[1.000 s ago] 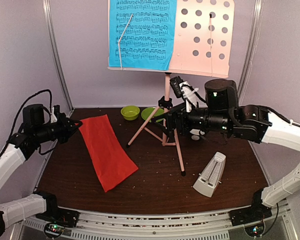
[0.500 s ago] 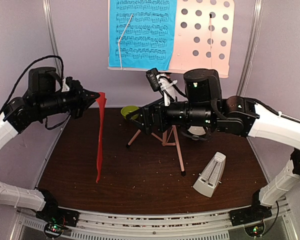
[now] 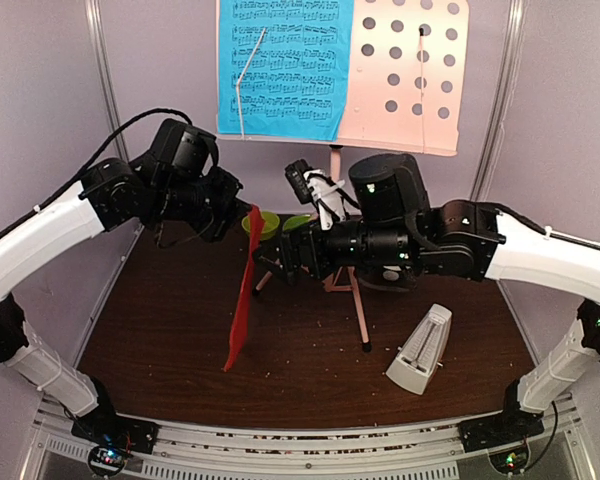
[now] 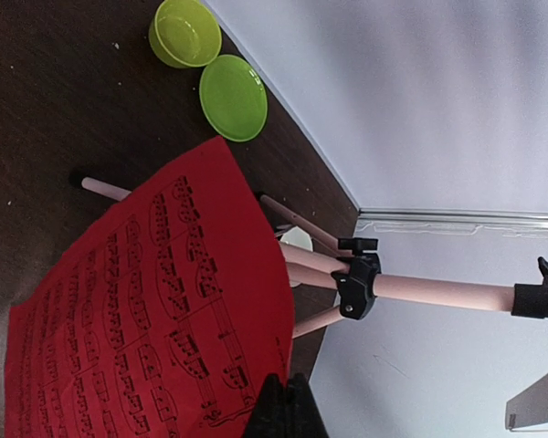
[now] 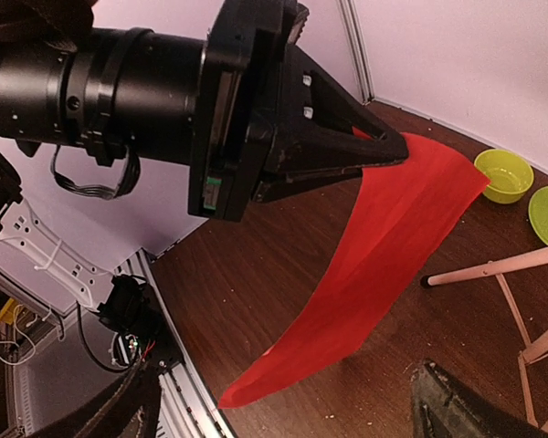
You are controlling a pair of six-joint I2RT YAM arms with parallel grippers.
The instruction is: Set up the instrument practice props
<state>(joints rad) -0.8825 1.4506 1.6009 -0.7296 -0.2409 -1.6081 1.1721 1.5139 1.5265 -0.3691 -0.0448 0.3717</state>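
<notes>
Evidently the step in hand is the second sheet. The left gripper [image 3: 243, 207] is clamped on the top edge of the red sheet of printed music [image 3: 242, 300] and holds it in the air over the left-centre of the table [image 3: 160, 320]. The sheet hangs long and slightly curled. Whether its lower corner touches the wood I cannot tell.

Facing it from the right, the right gripper [image 3: 278, 258] stands with its jaws spread wide and nothing between them, close to the hanging sheet and just in front of the stand's legs.

Behind both arms, the pale pink music stand [image 3: 405, 135] stands on its tripod toward the table's back edge. The blue sheet of printed music [image 3: 285, 70] already lies on the left half of its perforated desk, and the right half is bare.

I judge that the next move is to carry the red sheet up and across to that bare half. That calls for keeping the limp paper clear of the pole and legs, perhaps with the right gripper taking a second edge to steady it.

By count there are two sheets, one stand and one cream metronome [image 3: 420, 350] near the front right corner. One green bowl [image 4: 184, 32] and one green plate [image 4: 233, 98] sit side by side at the back edge.
</notes>
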